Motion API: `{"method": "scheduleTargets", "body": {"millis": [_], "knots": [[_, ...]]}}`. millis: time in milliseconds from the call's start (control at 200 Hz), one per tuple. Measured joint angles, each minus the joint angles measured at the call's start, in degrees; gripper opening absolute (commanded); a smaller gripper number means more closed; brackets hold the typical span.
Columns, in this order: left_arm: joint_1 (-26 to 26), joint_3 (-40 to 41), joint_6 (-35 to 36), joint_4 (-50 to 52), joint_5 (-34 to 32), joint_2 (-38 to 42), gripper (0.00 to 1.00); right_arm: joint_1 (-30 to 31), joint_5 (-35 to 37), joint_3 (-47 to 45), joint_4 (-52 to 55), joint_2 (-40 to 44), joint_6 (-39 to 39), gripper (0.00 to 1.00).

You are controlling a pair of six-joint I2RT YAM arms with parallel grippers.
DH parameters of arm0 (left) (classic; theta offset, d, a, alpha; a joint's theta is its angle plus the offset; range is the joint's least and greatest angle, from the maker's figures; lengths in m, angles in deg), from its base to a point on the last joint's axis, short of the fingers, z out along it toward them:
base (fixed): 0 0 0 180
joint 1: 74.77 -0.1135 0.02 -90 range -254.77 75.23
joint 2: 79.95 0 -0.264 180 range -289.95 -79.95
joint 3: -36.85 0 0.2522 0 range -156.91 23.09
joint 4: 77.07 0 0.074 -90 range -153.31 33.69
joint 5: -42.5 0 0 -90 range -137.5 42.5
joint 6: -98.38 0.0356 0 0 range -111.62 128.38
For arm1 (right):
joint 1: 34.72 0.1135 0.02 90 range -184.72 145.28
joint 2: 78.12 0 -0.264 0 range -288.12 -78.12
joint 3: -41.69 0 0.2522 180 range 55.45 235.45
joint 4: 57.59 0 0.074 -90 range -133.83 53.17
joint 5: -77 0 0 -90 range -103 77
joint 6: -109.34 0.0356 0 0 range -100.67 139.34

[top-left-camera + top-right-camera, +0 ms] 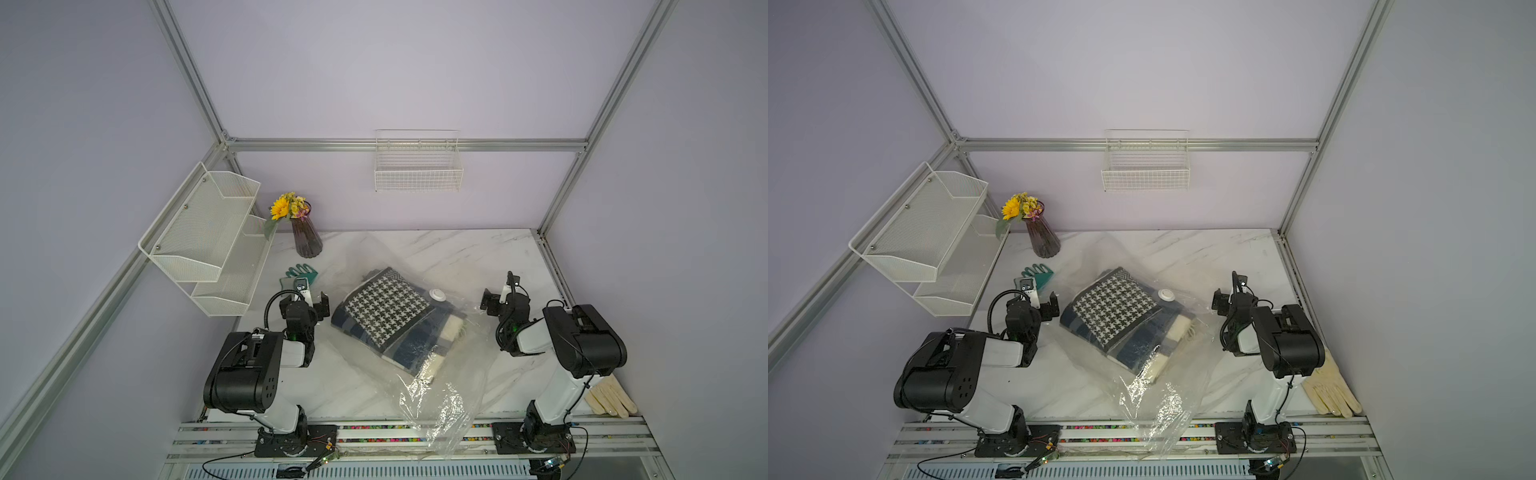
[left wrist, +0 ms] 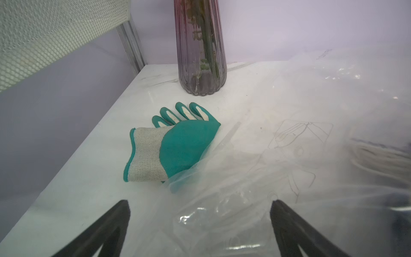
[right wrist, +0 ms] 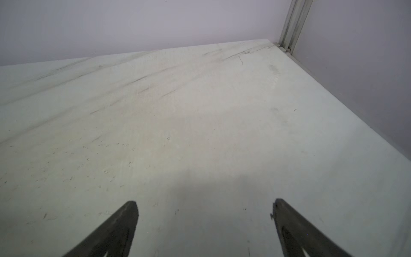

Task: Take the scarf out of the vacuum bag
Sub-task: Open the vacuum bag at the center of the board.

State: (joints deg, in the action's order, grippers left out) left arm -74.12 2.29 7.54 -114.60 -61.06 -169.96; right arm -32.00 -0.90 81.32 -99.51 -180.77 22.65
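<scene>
Marble worktop (image 1: 478,253) inside lilac walls (image 1: 374,83) carries the vacuum bag (image 1: 440,399), overhanging its near edge; left gripper (image 2: 200,202) and right gripper (image 3: 205,201) gape empty.

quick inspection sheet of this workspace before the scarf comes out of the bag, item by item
surface: white marble-pattern tabletop, bare ahead of the right gripper.
job's things: folded black-and-white houndstooth scarf inside the crinkly transparent vacuum bag; round white valve cap on top.
clutter: teal-and-grey knit glove under the bag's edge; cream gloves by the right arm's base; ribbed purple glass vase of yellow flowers.
grippers: left gripper open, facing the bag's edge; right gripper open, holding nothing.
cables: black cable loop on the left arm; black cable bundle on the right arm.
surroundings: white mesh shelf, white wire basket, aluminium frame, lilac walls.
</scene>
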Motion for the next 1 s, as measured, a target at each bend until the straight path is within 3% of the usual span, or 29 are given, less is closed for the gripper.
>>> {"method": "scheduleTargets", "body": {"millis": [675,835,1000], "knots": [[-0.2,0.0,0.3,-0.1,1.9,0.2,1.00,0.0,0.0,0.0,0.1,0.1,0.0,0.97],[0.0,0.1,0.5,0.7,2.1,3.3,1.00,0.0,1.0,3.0,9.4,6.0,0.2,0.97],[4.2,-2.3,1.8,8.5,-3.8,9.6,1.00,0.7,4.1,6.3,15.5,15.6,0.8,0.97]]}}
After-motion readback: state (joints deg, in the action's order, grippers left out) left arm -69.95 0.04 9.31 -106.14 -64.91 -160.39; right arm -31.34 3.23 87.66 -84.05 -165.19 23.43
